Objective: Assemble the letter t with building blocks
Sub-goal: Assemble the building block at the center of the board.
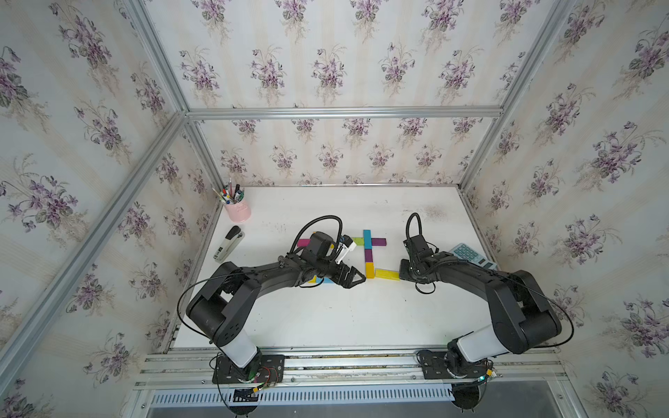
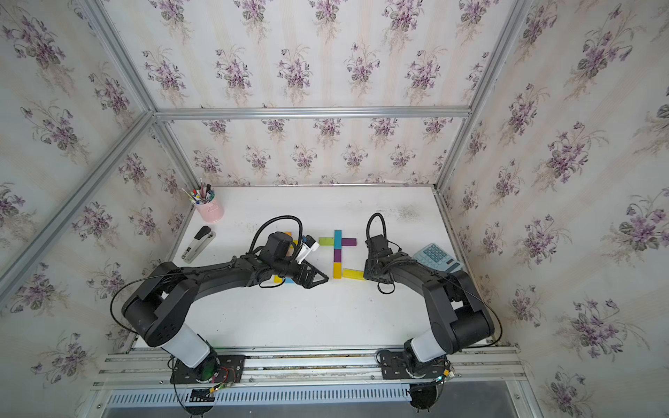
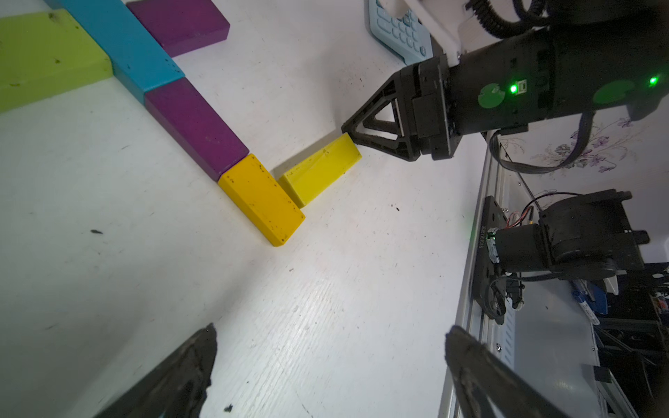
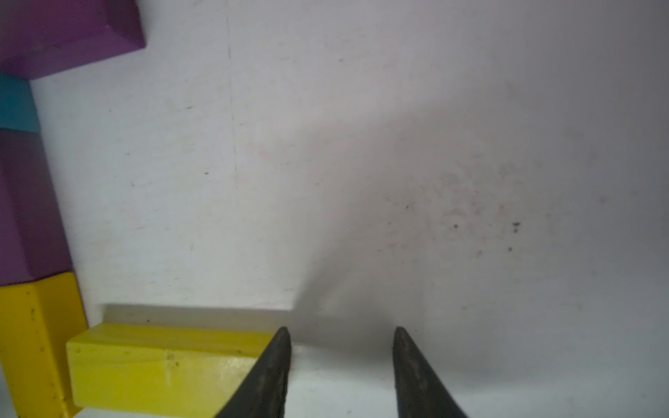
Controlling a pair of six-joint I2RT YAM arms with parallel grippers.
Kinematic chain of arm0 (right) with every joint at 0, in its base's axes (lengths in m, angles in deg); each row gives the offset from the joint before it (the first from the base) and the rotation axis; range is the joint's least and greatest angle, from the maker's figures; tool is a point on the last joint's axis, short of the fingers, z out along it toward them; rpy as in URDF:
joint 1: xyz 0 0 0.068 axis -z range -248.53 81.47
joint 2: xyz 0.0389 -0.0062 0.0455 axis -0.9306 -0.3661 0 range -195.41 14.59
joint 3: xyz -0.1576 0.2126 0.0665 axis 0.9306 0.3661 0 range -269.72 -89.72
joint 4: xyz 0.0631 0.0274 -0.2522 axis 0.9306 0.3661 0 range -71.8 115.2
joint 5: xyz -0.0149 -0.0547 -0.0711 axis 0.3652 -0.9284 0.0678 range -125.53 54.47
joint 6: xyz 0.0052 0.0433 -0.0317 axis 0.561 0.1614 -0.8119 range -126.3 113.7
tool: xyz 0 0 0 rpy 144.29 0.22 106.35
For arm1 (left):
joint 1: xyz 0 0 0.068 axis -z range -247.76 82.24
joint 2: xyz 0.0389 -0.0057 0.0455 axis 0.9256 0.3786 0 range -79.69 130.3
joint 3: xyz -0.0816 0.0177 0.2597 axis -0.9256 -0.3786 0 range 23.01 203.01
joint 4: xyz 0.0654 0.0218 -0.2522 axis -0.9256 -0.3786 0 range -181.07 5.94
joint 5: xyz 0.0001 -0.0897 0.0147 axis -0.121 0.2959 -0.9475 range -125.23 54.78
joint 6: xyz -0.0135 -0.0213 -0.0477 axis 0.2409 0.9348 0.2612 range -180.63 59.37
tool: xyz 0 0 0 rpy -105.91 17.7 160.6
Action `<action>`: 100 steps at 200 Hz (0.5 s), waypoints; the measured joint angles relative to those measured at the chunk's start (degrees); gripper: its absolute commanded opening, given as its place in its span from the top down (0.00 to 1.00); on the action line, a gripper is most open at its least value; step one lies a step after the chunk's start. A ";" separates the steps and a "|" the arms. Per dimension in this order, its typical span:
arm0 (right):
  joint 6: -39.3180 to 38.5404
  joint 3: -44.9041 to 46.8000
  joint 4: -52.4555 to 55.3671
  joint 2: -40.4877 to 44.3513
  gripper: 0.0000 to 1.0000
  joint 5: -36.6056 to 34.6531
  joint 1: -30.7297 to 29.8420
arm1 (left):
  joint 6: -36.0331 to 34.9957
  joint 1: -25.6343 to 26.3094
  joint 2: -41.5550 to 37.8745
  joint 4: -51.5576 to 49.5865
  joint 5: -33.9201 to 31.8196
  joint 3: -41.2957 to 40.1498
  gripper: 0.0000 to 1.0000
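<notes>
Smooth painted blocks [image 3: 260, 199] with speckled faces, scuffed white bench [image 3: 108, 253] with faint grain, rough black plastic right tool [image 4: 342, 331], dull metal frame [image 1: 344, 113].

Top views: high, looking down on whole tabletop [image 1: 325, 318] | wrist views: close, low, sharing lemon-yellow block [image 3: 320, 173]

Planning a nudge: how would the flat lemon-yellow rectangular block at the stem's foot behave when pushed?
The flat lemon-yellow block lies on its broad face, so it should slide, not tip or roll. It looks rigid. Pushed off-centre on the smooth white table, it may pivot.
</notes>
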 measured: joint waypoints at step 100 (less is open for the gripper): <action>-1.09 -1.40 -0.20 -1.57 0.52 -0.55 0.00 | -0.11 0.07 0.63 -0.20 0.35 0.33 0.00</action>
